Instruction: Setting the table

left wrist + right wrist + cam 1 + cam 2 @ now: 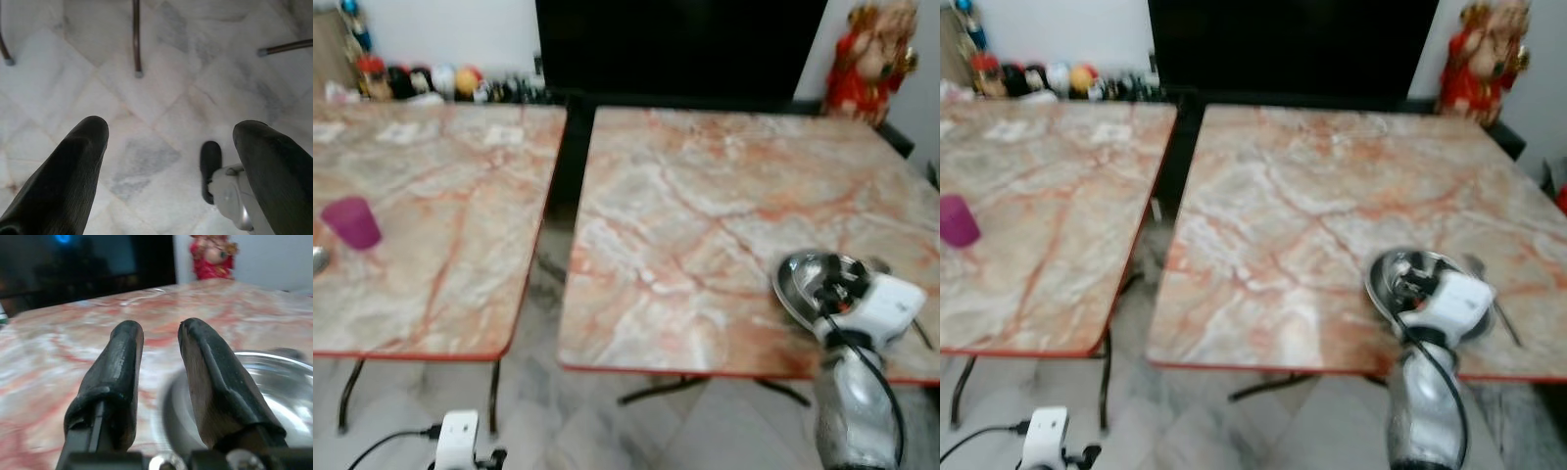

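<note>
A shiny steel plate (813, 279) lies near the front right corner of the right marble table (705, 215). My right gripper (830, 291) hovers well above the plate, open by a narrow gap with nothing between its fingers (117, 362); the plate (288, 391) shows right beside them. A thin metal utensil (1496, 304) lies on the table to the right of the plate, partly hidden by my wrist. A purple cup (352, 222) stands on the left table (440, 196). My left gripper (171, 127) hangs low over the floor, open and empty.
A gap with dark table legs (137, 39) separates the two tables. A red figurine (871, 59) stands behind the right table and small toys (421, 80) line the wall behind the left one. A dark screen (675, 44) sits at the back. White marble floor (146, 107) lies below.
</note>
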